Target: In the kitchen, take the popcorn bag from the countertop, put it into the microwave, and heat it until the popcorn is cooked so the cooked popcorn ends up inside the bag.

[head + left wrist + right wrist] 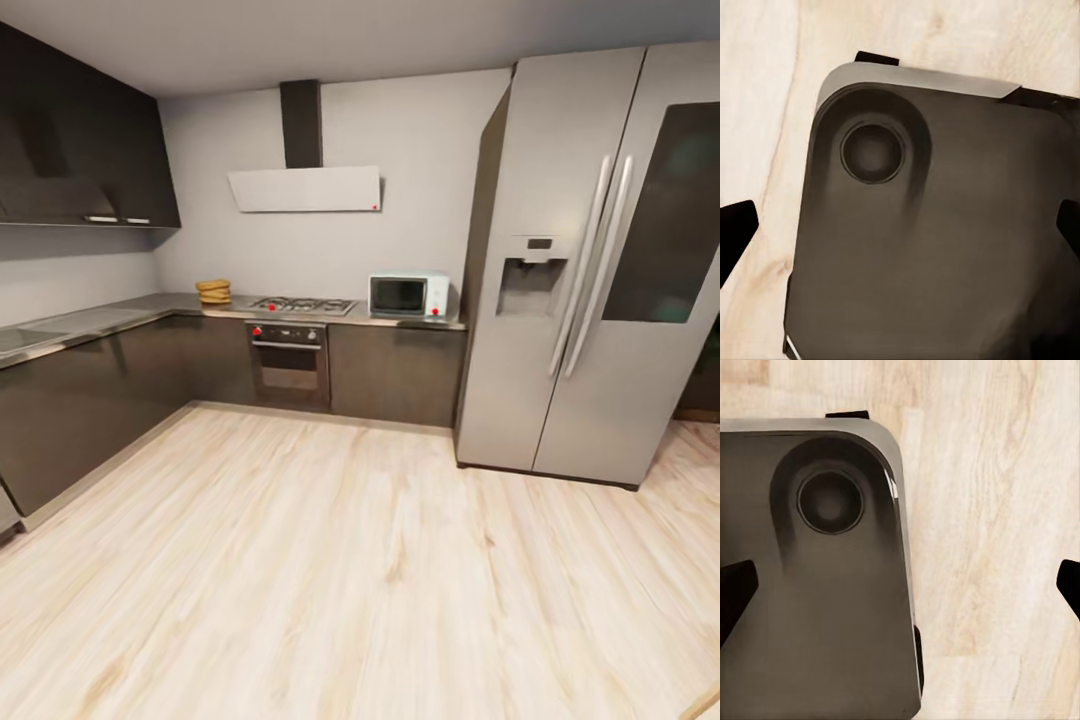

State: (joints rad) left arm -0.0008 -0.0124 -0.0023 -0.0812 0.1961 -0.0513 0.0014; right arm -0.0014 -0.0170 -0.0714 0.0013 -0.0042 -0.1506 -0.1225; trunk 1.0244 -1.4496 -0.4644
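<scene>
Pale wood floor (330, 580) lies nearest, a wide bare stretch between the robot and the far run of dark cabinets. Across it, the popcorn bag (213, 291) sits on the countertop (150, 308) at the far wall, just left of the grey hob (303, 305), and the microwave (409, 296) stands on the same slab to the hob's right, its dark door shut, next to the tall steel fridge (585, 270). Both wrist views look straight down: the left gripper (900, 225) and the right gripper (900, 585) each show dark fingertips well apart at the two sides of the picture, nothing between them, hanging over a corner of the robot's dark base (937, 247) and the floorboards. The step in hand looks like the approach. It would go best by driving toward the corner left of the hob and stopping square to the counter edge with the bag within easy reach of one arm, so the sack can be taken by its ridged body without tipping, while keeping clear of the near left cabinets. No brand, label or writing can be read anywhere; the fridge's small display is too blurred.
</scene>
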